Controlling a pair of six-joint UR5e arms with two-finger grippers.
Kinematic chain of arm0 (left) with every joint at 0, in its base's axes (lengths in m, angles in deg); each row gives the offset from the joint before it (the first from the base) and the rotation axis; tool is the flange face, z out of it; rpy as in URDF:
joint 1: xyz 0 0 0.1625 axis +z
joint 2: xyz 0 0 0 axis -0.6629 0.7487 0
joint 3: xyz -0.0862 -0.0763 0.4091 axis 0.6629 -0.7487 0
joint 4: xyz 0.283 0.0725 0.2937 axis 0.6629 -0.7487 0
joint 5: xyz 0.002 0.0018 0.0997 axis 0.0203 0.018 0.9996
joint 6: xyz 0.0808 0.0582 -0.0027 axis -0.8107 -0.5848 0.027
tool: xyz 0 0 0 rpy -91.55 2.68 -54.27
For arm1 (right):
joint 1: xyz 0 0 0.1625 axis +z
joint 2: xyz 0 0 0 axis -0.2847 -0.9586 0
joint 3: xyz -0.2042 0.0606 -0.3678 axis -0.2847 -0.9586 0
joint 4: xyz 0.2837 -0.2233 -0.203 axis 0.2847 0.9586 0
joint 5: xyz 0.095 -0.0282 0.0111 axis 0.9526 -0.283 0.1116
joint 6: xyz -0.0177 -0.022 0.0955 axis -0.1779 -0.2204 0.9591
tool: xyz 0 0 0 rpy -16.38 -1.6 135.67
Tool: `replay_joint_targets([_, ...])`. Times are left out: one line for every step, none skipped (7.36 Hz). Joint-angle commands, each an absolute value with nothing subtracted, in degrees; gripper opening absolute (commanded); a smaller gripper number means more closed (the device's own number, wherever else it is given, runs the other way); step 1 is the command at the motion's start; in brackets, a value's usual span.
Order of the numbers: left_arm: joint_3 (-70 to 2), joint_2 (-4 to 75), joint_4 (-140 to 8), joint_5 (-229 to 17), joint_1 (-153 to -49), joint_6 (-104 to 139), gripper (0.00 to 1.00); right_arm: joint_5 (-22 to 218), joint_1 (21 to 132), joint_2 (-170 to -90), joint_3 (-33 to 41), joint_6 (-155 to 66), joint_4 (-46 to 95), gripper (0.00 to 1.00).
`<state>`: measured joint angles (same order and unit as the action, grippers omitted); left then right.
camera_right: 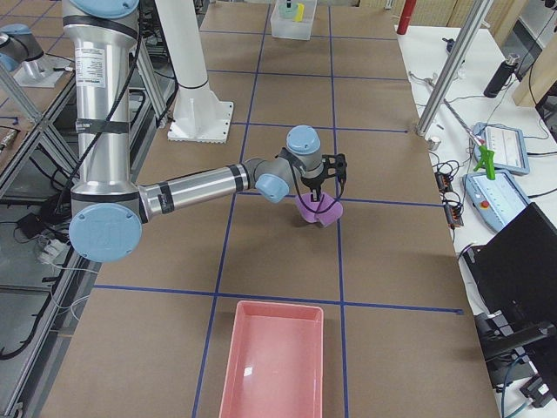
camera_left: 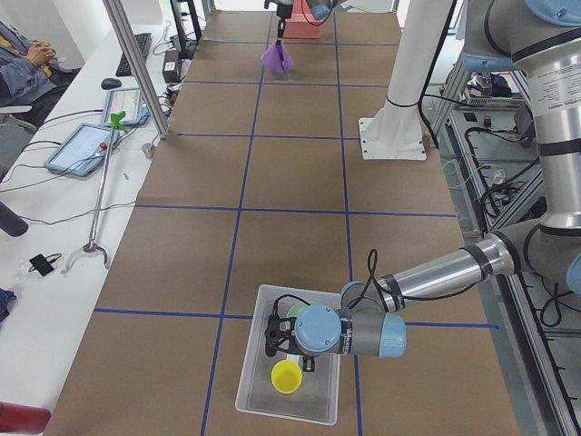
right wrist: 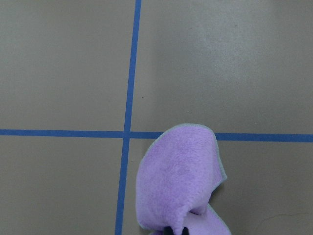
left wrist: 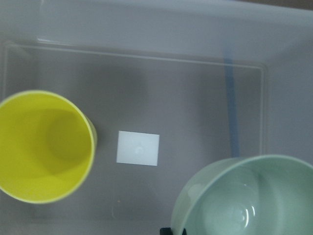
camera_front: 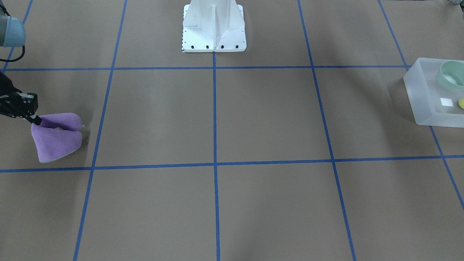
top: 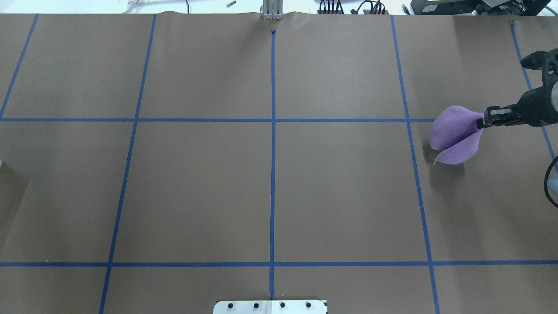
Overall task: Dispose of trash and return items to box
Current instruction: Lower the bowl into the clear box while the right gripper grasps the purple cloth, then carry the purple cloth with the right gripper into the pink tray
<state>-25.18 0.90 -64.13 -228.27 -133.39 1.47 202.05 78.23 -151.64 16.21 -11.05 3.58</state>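
Observation:
The frosted tub point(camera_front: 417, 94) stands at the table's end on my left side. The mint-green bowl point(left wrist: 244, 205) and the yellow cup point(left wrist: 44, 147) are inside it, on either side of a white label point(left wrist: 138, 148). My left gripper point(left wrist: 172, 231) hangs over the tub; its dark tips sit close together at the bowl's rim. In the front view the bowl point(camera_front: 449, 78) and the cup point(camera_front: 462, 103) lie at the frame's edge and the left gripper is out of frame. My right gripper point(top: 481, 122) is shut on a purple cloth point(top: 453, 141), which hangs folded just above the table.
A pink tray point(camera_right: 270, 357) lies at the table's right end, past the cloth. The white pedestal base point(camera_front: 214, 27) stands at the middle of the robot's edge. Blue tape lines divide the brown table into squares. Operators' desks with tablets run along the far side.

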Motion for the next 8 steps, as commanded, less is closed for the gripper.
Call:
replay_joint_targets([-20.4,5.7,-62.6,-228.3,-134.1,0.8,0.0,202.7,79.5,-153.6,18.7,-11.2,3.7,0.0])
replay_joint_targets([-18.7,6.1,-62.9,-228.4,-134.1,0.8,0.0,205.2,83.1,-154.5,20.1,-12.1,3.9,0.0])
replay_joint_targets([-18.0,6.4,-63.3,-228.4,-134.1,0.9,0.25,210.6,88.8,-155.5,20.2,-15.0,4.6,0.0])
replay_joint_targets([-18.3,6.4,-63.3,-228.4,-134.1,1.3,0.73,214.4,95.8,-157.1,20.3,-23.2,7.7,0.0])
replay_joint_targets([-18.8,6.5,-63.5,-228.6,-134.1,4.7,0.98,215.8,101.9,-159.5,20.9,-33.5,12.3,0.0])
replay_joint_targets([-20.1,6.7,-63.9,-229.0,-134.1,7.3,0.98,215.9,106.7,-161.2,21.9,-43.4,17.8,0.0])
replay_joint_targets([-22.9,6.8,-63.2,-229.4,-134.1,8.1,0.98,215.9,111.1,-161.5,22.1,-52.2,23.5,0.0])
replay_joint_targets([-25.2,6.7,-62.9,-232.5,-134.1,9.7,0.98,215.8,115.6,-161.9,22.1,-60.8,28.9,0.0])
